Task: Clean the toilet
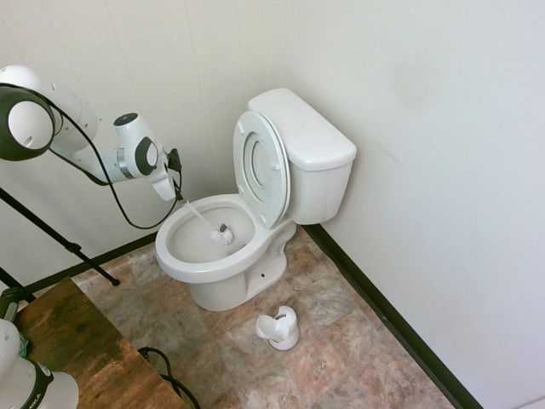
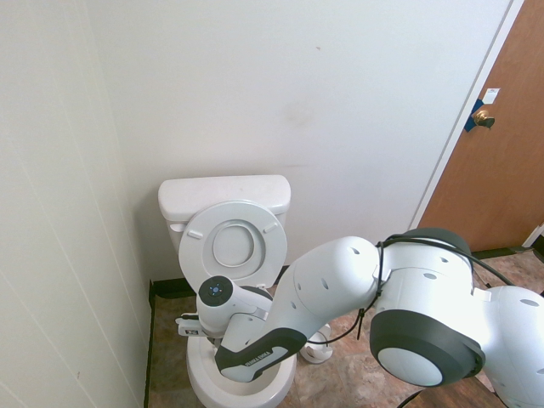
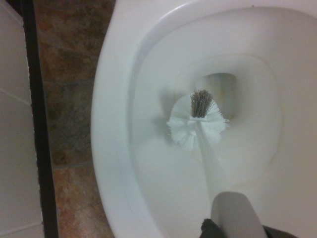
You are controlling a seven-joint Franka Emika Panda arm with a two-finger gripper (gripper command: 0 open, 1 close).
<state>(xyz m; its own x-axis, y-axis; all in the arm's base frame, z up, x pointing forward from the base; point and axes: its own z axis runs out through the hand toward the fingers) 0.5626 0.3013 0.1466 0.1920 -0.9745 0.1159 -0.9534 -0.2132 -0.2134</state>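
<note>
Toilet [image 1: 223, 247] white, seat and lid raised.

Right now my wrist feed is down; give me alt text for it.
A white toilet brush with a grey tip reaches down into the toilet bowl, its head next to the drain opening. Beside the bowl's rim lie brown floor tiles and a dark baseboard.
</note>
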